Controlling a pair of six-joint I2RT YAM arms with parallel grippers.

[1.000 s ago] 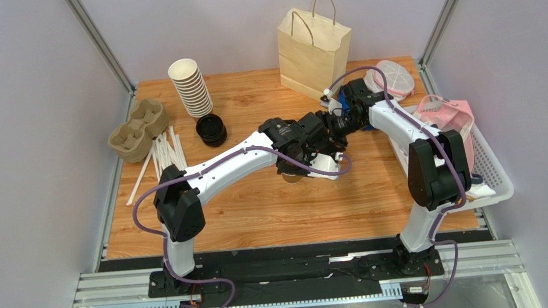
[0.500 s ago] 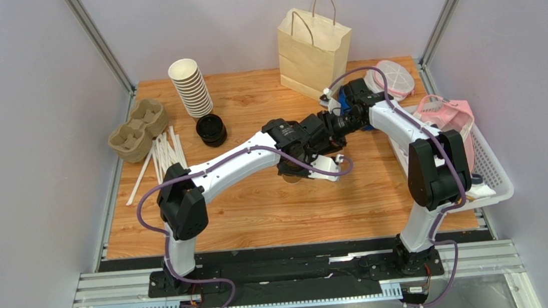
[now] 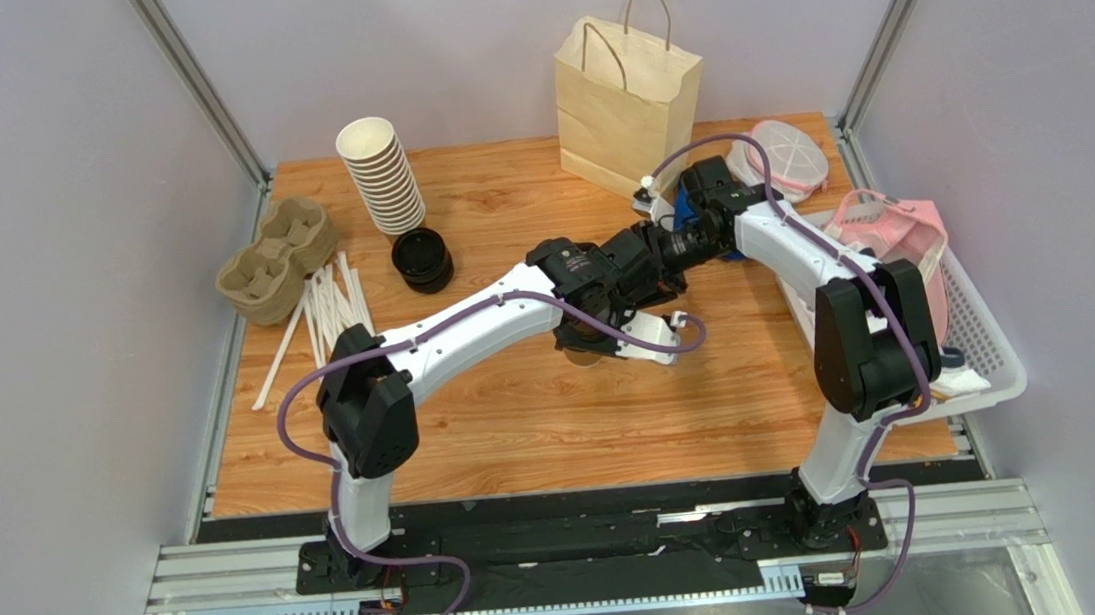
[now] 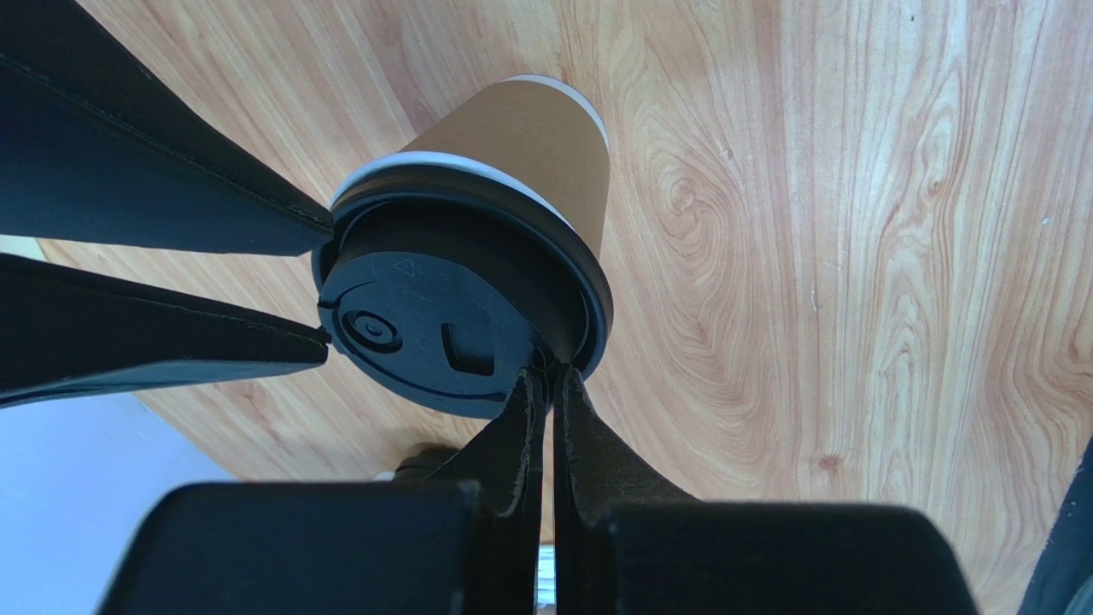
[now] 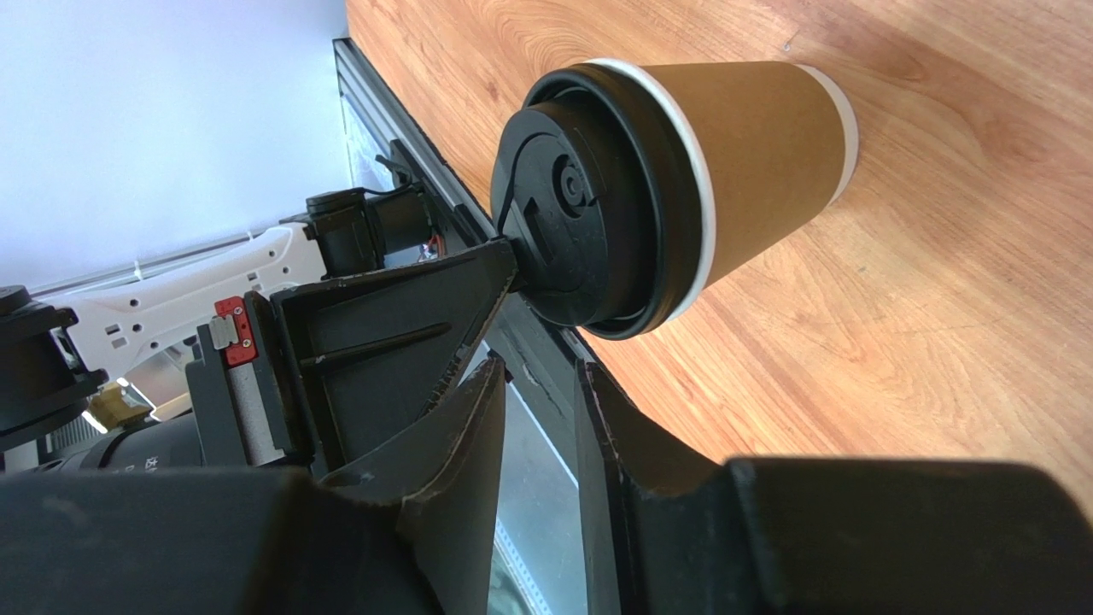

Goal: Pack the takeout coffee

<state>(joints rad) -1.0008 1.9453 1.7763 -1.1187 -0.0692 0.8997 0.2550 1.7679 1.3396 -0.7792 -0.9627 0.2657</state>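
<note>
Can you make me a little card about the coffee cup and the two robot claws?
cup: takeout coffee, brown paper, black lid on, above the wooden table
left gripper: shut, tips at the lid's rim
right gripper: open, tips near the lid's edge
paper bag: upright at the table's back edge
packed: not yet

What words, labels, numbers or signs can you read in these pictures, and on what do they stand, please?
No text here can be read.
On the takeout coffee, the black lid bears small raised marks: too faint to read.
On the paper bag: no print visible.
</note>
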